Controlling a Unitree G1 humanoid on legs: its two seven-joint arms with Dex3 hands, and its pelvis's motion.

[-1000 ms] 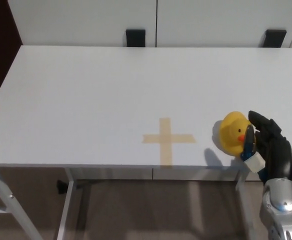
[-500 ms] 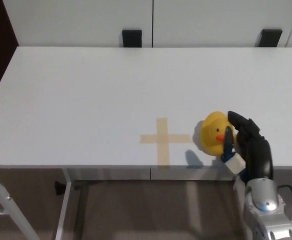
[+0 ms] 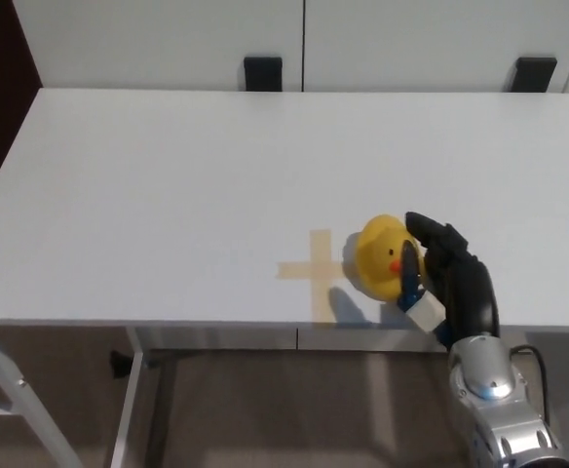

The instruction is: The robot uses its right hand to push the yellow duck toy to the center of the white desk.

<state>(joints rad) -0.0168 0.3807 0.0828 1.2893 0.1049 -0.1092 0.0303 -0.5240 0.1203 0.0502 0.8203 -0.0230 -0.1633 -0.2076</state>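
My right hand [image 3: 445,278] moves just above the desk [image 3: 168,185] near its front edge, fingers apart and holding nothing, flat against the duck's side. The duck [image 3: 382,255] sits touching my hand at its 9 o'clock, orange beak turned toward my fingers [image 3: 431,234]. The tape cross [image 3: 314,271] lies just beside the duck at the duck's 9 o'clock.

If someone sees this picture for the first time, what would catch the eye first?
The yellow duck stands out most, sitting near the front edge of the white desk. The black right robot hand presses against its right side. Just left of the duck lies a tan tape cross, the only other mark on the desk.
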